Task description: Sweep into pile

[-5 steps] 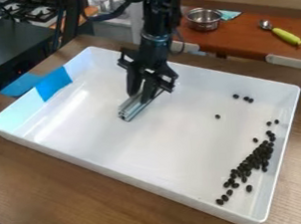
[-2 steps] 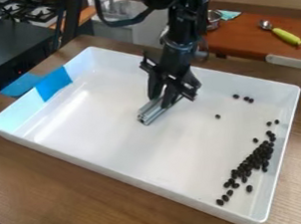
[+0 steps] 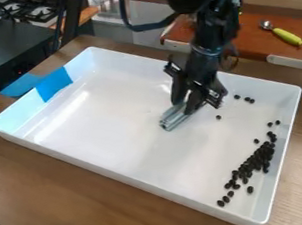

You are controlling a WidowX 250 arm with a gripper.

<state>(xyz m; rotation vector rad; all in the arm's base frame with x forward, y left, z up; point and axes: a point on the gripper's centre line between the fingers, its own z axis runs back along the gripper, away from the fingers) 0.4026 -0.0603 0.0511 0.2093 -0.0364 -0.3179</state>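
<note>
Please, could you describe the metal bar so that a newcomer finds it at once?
Look for the big white tray on the brown table. Near its middle, the black hand holds a short, silver bar. It is straight and shiny, unlike the small, dark beans towards the picture's right.
</note>
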